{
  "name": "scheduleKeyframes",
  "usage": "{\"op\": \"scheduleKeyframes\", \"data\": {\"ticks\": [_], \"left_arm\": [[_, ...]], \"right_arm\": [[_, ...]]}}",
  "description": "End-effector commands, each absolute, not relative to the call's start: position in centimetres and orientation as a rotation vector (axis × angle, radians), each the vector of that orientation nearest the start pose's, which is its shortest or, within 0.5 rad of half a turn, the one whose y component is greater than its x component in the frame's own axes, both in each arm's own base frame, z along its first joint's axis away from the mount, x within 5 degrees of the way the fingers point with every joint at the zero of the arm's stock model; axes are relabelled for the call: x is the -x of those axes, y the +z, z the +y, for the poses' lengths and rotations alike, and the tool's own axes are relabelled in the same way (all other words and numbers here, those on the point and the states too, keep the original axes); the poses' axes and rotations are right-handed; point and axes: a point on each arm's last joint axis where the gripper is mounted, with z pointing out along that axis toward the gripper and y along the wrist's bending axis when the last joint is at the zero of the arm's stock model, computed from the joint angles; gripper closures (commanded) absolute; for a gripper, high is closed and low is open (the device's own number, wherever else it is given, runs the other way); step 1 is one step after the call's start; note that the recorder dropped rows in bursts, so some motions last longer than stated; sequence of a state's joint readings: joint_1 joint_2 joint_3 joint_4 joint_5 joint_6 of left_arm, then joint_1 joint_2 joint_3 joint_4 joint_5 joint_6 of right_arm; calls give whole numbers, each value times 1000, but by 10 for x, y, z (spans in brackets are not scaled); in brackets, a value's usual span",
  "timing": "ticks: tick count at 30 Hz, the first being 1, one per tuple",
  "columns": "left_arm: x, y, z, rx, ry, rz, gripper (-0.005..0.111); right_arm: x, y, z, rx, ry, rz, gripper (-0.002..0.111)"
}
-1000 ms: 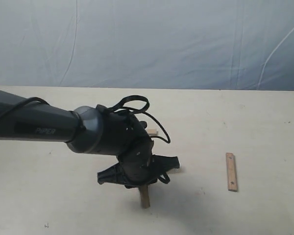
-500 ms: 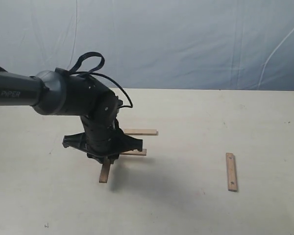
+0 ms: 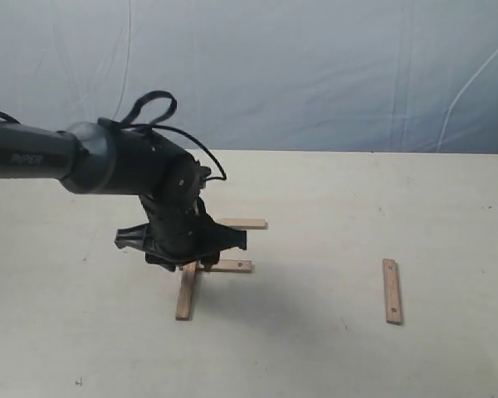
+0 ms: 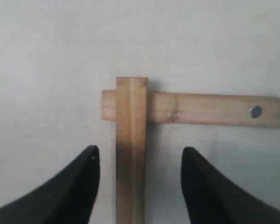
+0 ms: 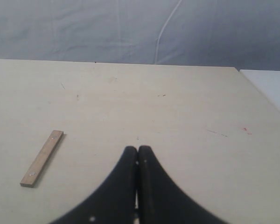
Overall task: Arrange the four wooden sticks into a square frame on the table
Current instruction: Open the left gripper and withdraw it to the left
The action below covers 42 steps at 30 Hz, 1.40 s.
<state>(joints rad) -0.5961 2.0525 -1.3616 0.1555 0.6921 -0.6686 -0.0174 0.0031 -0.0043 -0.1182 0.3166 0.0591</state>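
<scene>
We're over the table (image 3: pixel 448 199) with the left gripper (image 4: pixel 137 186) hanging low above one corner of the layout. Its jaws are spread wide, and one wooden stick (image 4: pixel 130 154) runs between them with pale table showing on either side, so nothing is clamped. That stick's end lies across the top of a crosswise stick (image 4: pixel 214 110) at a right angle, and the crosswise one has a small dark hole near its free end. In the exterior view the same pair reads as an L, its corner tucked under the black wrist. A third stick (image 3: pixel 242 224) lies just beyond, parallel to the crosswise one and apart from it. The fourth stick (image 3: pixel 391 290) sits alone, well off to the right on bare table. The right gripper (image 5: pixel 137 156) has its fingers pressed flat together, holding nothing.
</scene>
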Motion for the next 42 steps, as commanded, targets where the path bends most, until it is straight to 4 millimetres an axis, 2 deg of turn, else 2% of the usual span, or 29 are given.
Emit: {"op": "scheduleKeyframes", "data": {"ticks": [1,2,3,6,7,8,9,15,20,22,25,28,31,32,33,36,38,42], "left_arm": [[-343,206,-201,-175,-137,2771,81],[-340,222,-189,-267,-146,2775,103],[-335,236,-172,-259,-159,2771,107],[-316,259,-139,-195,-201,2670,107],[-300,270,-121,-146,-230,2587,107],[-294,275,-114,-127,-245,2539,107],[-271,285,-100,-78,-297,2434,107],[-198,305,-73,-20,-433,2085,107],[-139,295,-50,33,-531,1792,107],[-110,280,-39,58,-571,1648,107],[-91,264,-31,70,-592,1546,107],[-79,244,-26,70,-597,1492,107],[-70,223,-23,62,-592,1465,107],[-68,225,-22,62,-598,1430,107],[-66,225,-21,57,-596,1425,107],[-62,222,-21,10,-555,1452,107],[-60,222,-20,17,-555,1437,107],[-59,224,-18,21,-531,1415,107]], "right_arm": [[-54,186,-4,9,-90,1788,109],[-54,186,-4,9,-90,1788,109],[-54,186,-4,11,-92,1788,109],[-54,186,-4,11,-92,1788,109],[-54,186,-4,11,-92,1788,109],[-54,186,-4,11,-92,1788,109],[-54,186,-4,11,-92,1788,109],[-54,186,-4,11,-92,1788,109],[-54,186,-4,11,-92,1788,109],[-54,186,-4,11,-92,1788,109],[-55,189,-4,17,-94,1753,109],[-56,202,-2,15,-66,1610,109],[-55,224,-1,-63,41,1367,109],[-53,229,-2,-95,73,1299,109],[-51,237,-4,-178,153,1202,109],[-47,245,-8,-408,472,1057,109],[-43,254,-6,-330,434,973,109],[-47,288,-2,-205,375,859,109]]}}
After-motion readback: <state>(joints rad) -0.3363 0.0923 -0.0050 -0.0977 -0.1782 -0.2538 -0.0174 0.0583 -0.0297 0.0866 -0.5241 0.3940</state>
